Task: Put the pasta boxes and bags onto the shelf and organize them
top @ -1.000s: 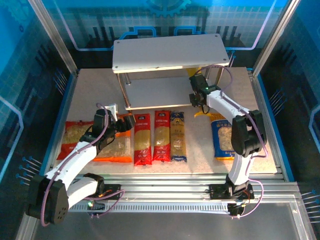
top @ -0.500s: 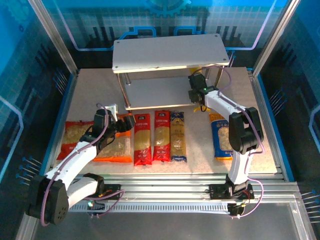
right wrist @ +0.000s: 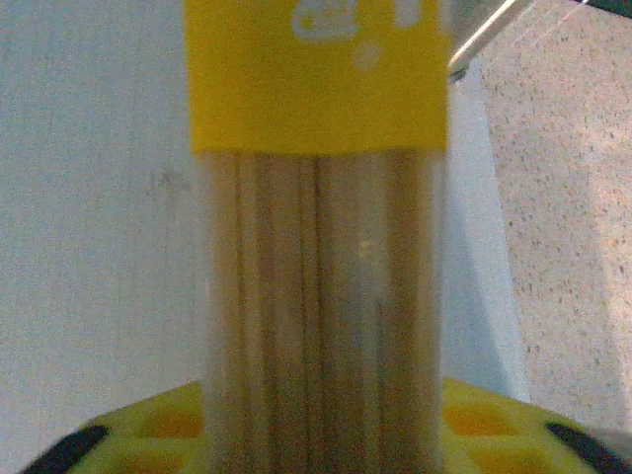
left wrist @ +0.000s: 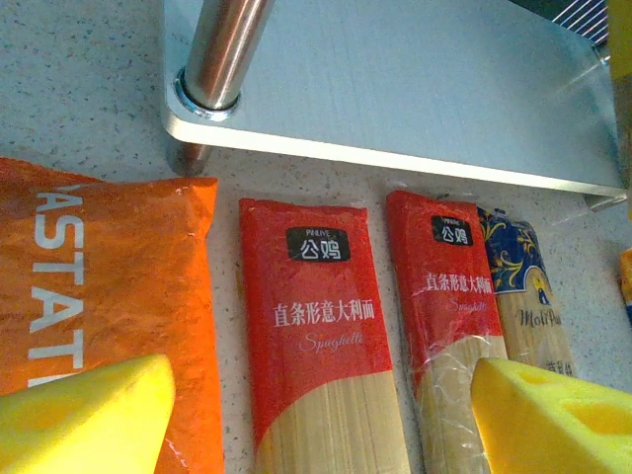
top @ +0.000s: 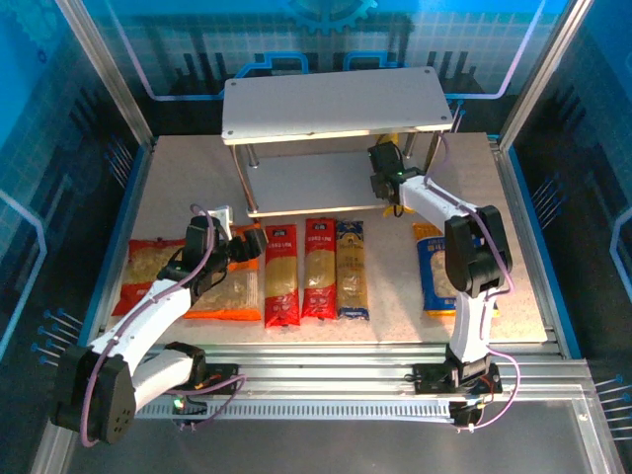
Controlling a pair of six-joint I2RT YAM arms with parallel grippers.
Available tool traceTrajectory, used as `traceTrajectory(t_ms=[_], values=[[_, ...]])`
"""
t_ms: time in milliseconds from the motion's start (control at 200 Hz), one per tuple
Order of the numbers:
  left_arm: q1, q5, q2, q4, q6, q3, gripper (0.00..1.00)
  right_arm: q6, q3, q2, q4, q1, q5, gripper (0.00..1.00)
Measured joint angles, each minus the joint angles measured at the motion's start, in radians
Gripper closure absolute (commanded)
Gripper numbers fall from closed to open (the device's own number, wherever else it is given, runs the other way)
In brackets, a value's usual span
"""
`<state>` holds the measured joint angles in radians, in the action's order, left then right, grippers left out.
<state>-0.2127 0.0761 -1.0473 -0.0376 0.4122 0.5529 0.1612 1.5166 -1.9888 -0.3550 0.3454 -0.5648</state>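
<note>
Red bag (top: 146, 269) and orange bag (top: 229, 294) flat on table far left; left gripper (left wrist: 321, 373) above orange bag's edge and first red pack (top: 280, 275), fingers spread wide, holding nothing. Second red pack (top: 319, 269) and dark blue pack (top: 351, 269) alongside, before shelf (top: 306, 184). Right gripper (right wrist: 321, 427) at lower board's right end, yellow pack (right wrist: 318, 247) between fingers on board, clamped or loose cannot tell; blue bag (top: 436, 276) on table right.

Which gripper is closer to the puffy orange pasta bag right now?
Left. The left gripper hovers at the puffy orange bag's far right corner; the right gripper is at the shelf's lower board, the yellow spaghetti pack between its fingers.
</note>
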Motion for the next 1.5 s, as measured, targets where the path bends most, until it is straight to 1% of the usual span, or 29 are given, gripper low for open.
traceTrajectory(t_ms=[210, 420, 530, 765, 996, 1136, 1216, 1316, 1411, 1501], values=[[0.000, 0.000, 0.000, -0.010, -0.002, 0.000, 0.20, 0.003, 0.002, -0.009, 0.032, 0.000, -0.009, 0.54], [0.000, 0.000, 0.000, -0.010, -0.002, 0.000, 0.19, 0.015, 0.002, -0.009, 0.034, 0.000, -0.006, 0.32], [0.000, 0.000, 0.000, -0.010, -0.002, 0.000, 0.19, 0.022, -0.003, -0.006, 0.035, -0.002, 0.002, 0.25], [0.000, 0.000, 0.002, -0.010, -0.003, 0.000, 0.19, 0.022, -0.048, 0.064, 0.034, -0.005, 0.048, 0.18], [0.000, 0.000, 0.002, -0.010, -0.003, 0.000, 0.19, 0.042, -0.117, 0.196, 0.005, 0.000, 0.097, 0.18], [0.000, 0.000, 0.002, -0.008, -0.003, -0.002, 0.20, 0.084, -0.208, 0.307, -0.039, 0.052, 0.122, 0.18], [0.000, -0.002, 0.002, -0.001, -0.002, -0.013, 0.20, 0.117, -0.269, 0.391, -0.063, 0.110, 0.149, 0.18], [0.000, -0.004, 0.002, -0.002, -0.002, -0.029, 0.20, 0.179, -0.343, 0.478, -0.092, 0.190, 0.214, 0.18], [-0.001, -0.008, 0.002, 0.000, -0.002, -0.040, 0.20, 0.252, -0.436, 0.529, -0.113, 0.260, 0.268, 0.18], [-0.002, -0.008, 0.002, 0.001, -0.001, -0.046, 0.20, 0.321, -0.512, 0.541, -0.139, 0.319, 0.309, 0.18]])
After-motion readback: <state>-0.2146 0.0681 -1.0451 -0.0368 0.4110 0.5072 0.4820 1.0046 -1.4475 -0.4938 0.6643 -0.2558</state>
